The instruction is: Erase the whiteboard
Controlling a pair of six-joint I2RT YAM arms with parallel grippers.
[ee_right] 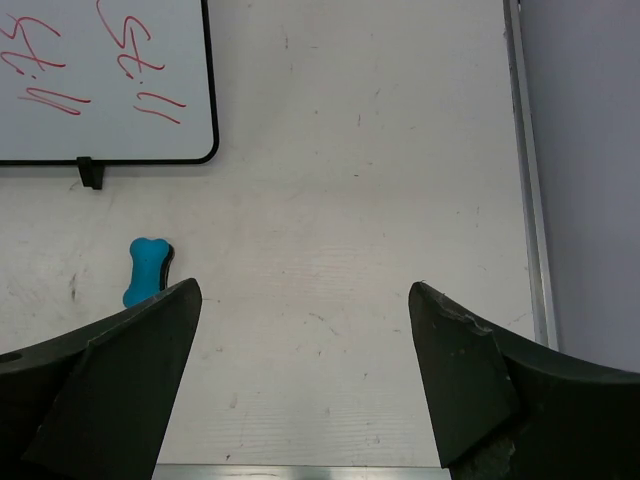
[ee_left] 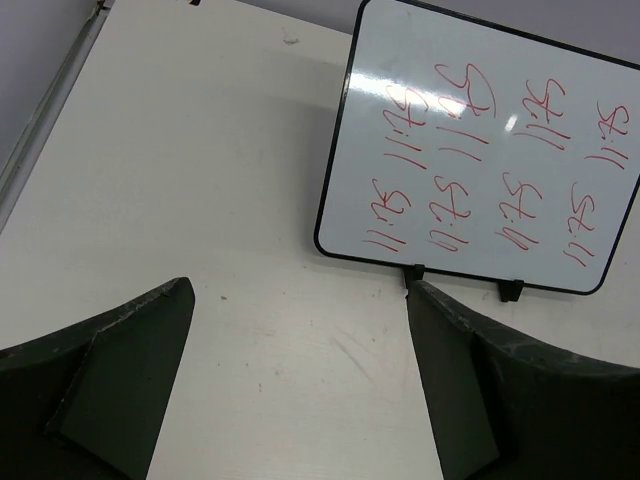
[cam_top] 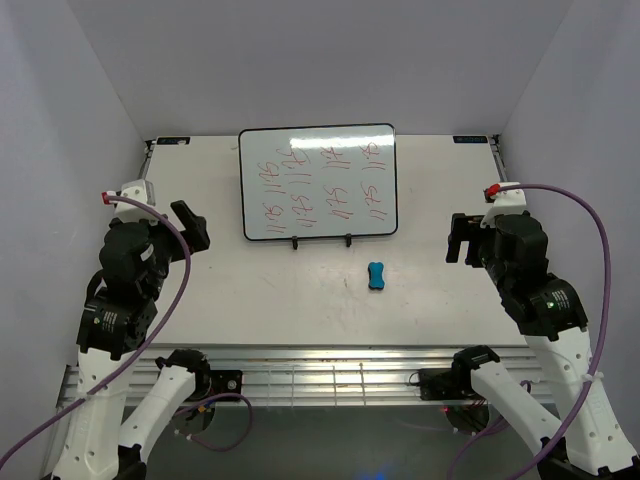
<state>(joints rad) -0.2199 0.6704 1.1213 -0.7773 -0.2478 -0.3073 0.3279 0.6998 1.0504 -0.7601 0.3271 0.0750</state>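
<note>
**At the far middle of the table: whiteboard covered in red writing**

The whiteboard (cam_top: pixel 318 182) stands propped there, tilted back, well ahead of both arms and between them. The left gripper (cam_top: pixel 190 226) and the right gripper (cam_top: pixel 461 240) hover apart from it, jaws wide open, holding nothing. The red handwriting repeats in rows; it looks like "11:75", but I cannot read it surely.

Propped whiteboard (cam_top: pixel 317 183) blocks mid-table; eraser (cam_top: pixel 375 275) before it — tabletop (cam_top: pixel 280 300) free either side.
</note>
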